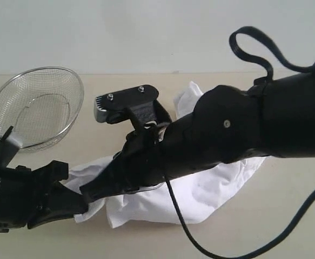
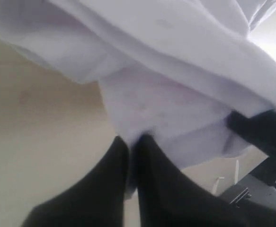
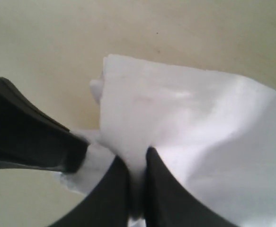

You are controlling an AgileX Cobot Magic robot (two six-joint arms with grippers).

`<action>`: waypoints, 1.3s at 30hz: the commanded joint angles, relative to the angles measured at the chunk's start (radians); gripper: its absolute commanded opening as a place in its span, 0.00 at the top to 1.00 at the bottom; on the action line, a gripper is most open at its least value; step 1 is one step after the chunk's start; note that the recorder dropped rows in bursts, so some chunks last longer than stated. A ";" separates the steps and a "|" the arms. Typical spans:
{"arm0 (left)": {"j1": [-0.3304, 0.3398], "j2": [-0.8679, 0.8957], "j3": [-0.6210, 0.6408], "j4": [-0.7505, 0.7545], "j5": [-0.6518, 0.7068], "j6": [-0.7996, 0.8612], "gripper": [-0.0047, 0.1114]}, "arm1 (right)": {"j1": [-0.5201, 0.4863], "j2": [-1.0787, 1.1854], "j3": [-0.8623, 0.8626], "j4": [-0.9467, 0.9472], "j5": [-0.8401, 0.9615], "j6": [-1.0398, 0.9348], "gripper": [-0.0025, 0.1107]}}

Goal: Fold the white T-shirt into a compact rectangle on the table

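The white T-shirt (image 1: 206, 194) lies crumpled on the table (image 1: 292, 216), partly hidden under my right arm. No lettering or tag shows. At the shirt's near-left corner my left gripper (image 1: 86, 208) is shut on a fold of white cloth (image 2: 142, 109); the fabric is pinched between its dark fingers (image 2: 109, 179). My right gripper (image 1: 95, 190) reaches across from the right and sits just beside the left one, shut on the shirt's edge (image 3: 175, 118). In the right wrist view the cloth rises from between the gripper (image 3: 137, 163) tips.
A wire mesh basket (image 1: 34, 108) stands at the back left of the table. A black cable (image 1: 254, 38) loops above the right arm, and another trails across the front right. Bare tabletop (image 3: 81, 33) shows beyond the shirt.
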State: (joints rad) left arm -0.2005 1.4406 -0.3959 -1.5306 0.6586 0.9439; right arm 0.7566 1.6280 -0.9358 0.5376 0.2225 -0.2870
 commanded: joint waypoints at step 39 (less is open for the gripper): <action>0.055 -0.034 -0.570 0.751 0.054 -0.557 0.92 | -0.505 -0.293 -0.233 -0.177 0.641 -0.058 0.98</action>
State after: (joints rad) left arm -0.1677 1.4357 -0.9189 -0.8891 0.6606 0.4573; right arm 0.2758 1.3466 -1.1464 0.3839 0.8203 -0.3274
